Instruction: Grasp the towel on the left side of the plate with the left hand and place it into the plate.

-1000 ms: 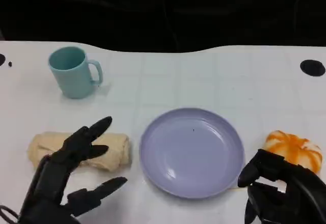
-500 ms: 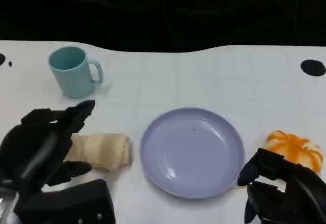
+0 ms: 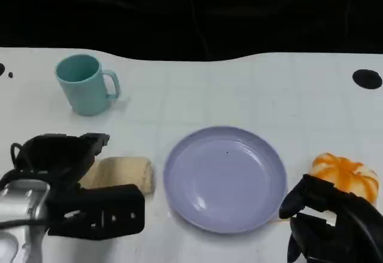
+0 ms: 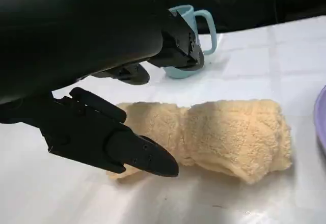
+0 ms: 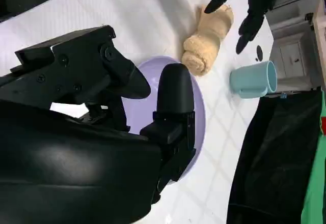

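Left hand [image 3: 57, 161] spread open over rolled towel [image 3: 122, 173].

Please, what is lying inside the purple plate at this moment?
The plate holds nothing that can be seen; its surface is bare. The towel lies on the table beside it, and the right hand covers a little of the rim.

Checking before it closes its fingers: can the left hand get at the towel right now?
Probably yes. The left hand is over the towel, fingers spread on both sides, nothing between. The plate and mug stand apart.
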You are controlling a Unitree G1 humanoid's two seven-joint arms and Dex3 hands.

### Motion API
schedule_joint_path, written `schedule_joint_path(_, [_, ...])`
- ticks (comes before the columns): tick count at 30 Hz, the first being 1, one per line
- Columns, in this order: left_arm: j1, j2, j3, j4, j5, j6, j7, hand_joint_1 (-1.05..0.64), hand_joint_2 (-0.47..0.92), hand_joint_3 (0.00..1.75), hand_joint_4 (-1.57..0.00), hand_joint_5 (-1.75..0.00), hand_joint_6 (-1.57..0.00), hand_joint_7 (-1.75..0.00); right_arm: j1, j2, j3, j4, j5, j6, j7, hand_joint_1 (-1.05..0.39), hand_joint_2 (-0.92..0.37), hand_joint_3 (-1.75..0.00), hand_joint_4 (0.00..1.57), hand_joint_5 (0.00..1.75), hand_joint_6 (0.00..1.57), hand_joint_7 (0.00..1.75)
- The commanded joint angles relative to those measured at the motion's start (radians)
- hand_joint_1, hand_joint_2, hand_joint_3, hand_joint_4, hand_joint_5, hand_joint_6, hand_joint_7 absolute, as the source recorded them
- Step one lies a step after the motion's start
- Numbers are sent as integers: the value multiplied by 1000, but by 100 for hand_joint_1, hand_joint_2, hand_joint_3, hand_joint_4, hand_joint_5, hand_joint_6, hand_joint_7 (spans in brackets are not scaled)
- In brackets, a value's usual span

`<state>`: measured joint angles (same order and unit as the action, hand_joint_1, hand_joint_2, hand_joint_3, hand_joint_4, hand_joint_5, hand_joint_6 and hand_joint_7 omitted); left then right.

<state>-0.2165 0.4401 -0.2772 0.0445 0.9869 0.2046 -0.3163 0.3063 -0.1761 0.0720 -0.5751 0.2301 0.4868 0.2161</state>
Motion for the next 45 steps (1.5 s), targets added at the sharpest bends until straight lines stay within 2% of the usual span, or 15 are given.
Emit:
schedule_joint_path(1, [-85, 6, -46, 156, -8, -15, 30, -54, 82, 0, -38, -7, -31, 0, -6, -6, -9, 3, 3, 4, 0, -9, -68, -111, 67, 175, 50, 162])
schedule_joint_path(11, [-220, -29, -118, 519, -87, -86, 145, -39, 87, 1, -51, -6, -37, -1, 2, -2, -2, 0, -6, -8, -3, -8, -68, -111, 66, 175, 50, 161])
schedule_joint_path(13, [-225, -28, -126, 563, -107, -112, 169, -34, 90, 2, -64, -11, -40, -2, 3, -3, -3, -5, -7, -5, -4, -7, -69, -111, 66, 175, 49, 161])
schedule_joint_path(14, [-228, -28, -129, 582, -117, -124, 182, -32, 91, 3, -75, -25, -44, -2, 3, -3, -4, -6, -8, -3, -4, -7, -69, -111, 66, 175, 49, 161])
schedule_joint_path(16, [-236, -25, -142, 631, -128, -164, 224, -29, 92, 9, -66, -101, -56, -2, 3, -2, -5, -7, -7, 2, -5, -7, -69, -110, 65, 175, 49, 161])
schedule_joint_path(17, [-240, -24, -149, 654, -132, -183, 247, -28, 92, 14, -64, -119, -61, -3, 2, -2, -6, -7, -6, 2, -4, -7, -69, -110, 66, 175, 49, 161])
schedule_joint_path(19, [-242, -22, -156, 690, -143, -220, 301, -26, 92, 28, -66, -117, -84, -6, 2, -3, -7, -7, -9, 4, -5, -7, -69, -110, 66, 175, 49, 162])
schedule_joint_path(21, [-236, -20, -155, 715, -158, -267, 377, -25, 92, 21, -78, -116, -109, -10, 1, -4, -8, -5, -9, 2, -4, -8, -69, -109, 66, 175, 49, 162])
schedule_joint_path(23, [-233, -20, -160, 742, -158, -300, 461, -23, 92, 13, -78, -141, -122, -14, 1, -3, -10, -3, -6, -2, -1, -8, -69, -109, 66, 175, 49, 161])
schedule_joint_path(24, [-227, -22, -159, 757, -157, -323, 537, -22, 91, 16, -78, -160, -116, -45, 1, -3, -10, -2, -6, -2, 0, -8, -69, -109, 66, 175, 49, 161])
schedule_joint_path(25, [-222, -23, -160, 772, -154, -346, 613, -21, 90, 24, -80, -167, -95, -100, 1, -3, -10, -2, -6, -2, 0, -8, -69, -109, 66, 175, 50, 161])
schedule_joint_path(26, [-219, -25, -160, 788, -153, -370, 689, -20, 90, 28, -83, -171, -83, -130, 0, -3, -10, -1, -6, -1, 0, -8, -69, -109, 66, 175, 50, 161])
schedule_joint_path(29, [-217, -33, -166, 841, -141, -418, 907, -20, 86, 42, -83, -174, -69, -161, 0, -3, -10, 1, -5, -2, 2, -8, -69, -110, 66, 175, 50, 162])
schedule_joint_path(37, [-223, -38, -175, 858, -152, -422, 997, -18, 77, 52, -78, -175, -62, -173, -9, -2, -8, 21, -11, -11, 3, -8, -69, -110, 67, 175, 50, 161])
schedule_joint_path(45, [-193, -48, -109, 685, -230, -339, 892, -18, 75, 48, -82, -175, -60, -174, -9, -3, -8, 28, -16, -25, 8, -8, -69, -109, 66, 175, 50, 161])
